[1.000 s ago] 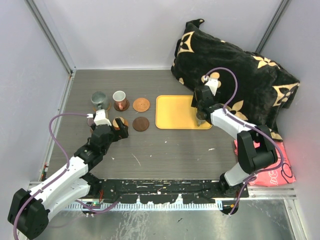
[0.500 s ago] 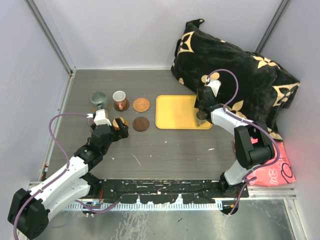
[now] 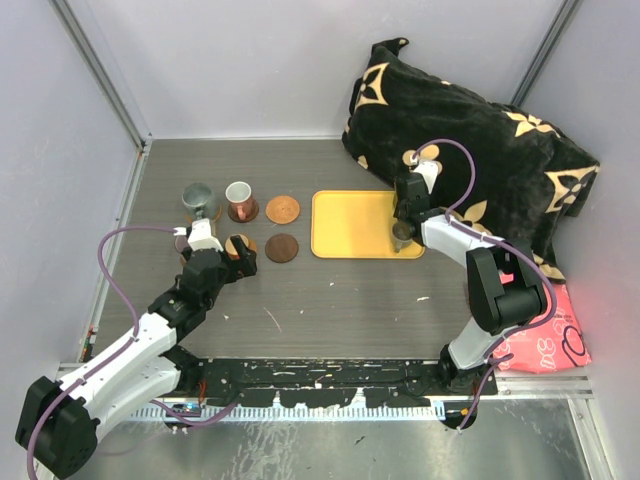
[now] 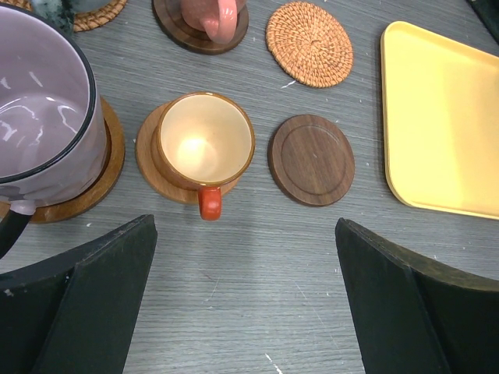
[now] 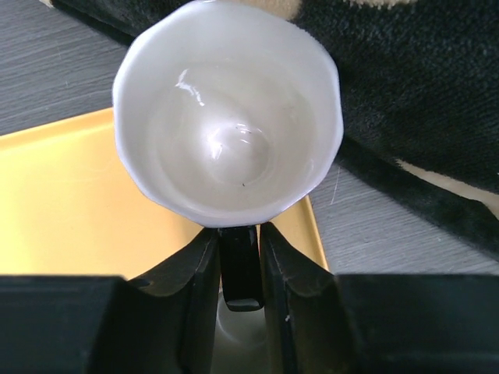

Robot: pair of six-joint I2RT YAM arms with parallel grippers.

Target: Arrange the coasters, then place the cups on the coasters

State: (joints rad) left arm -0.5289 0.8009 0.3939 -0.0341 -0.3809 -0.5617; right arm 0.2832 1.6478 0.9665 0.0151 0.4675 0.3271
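Coasters (image 3: 283,210) lie on grey wood-grain table (image 3: 330,290) beside yellow tray (image 3: 350,222).

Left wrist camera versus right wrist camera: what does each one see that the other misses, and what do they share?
Only left wrist: the purple mug, the cream-lined cup and the pink cup, each on a coaster, plus two bare ones, a woven coaster and a dark wood coaster, beyond the open left gripper. Only right wrist: a pale cup whose handle the right gripper pinches, and the black cushion. Both: the yellow tray and grey table.
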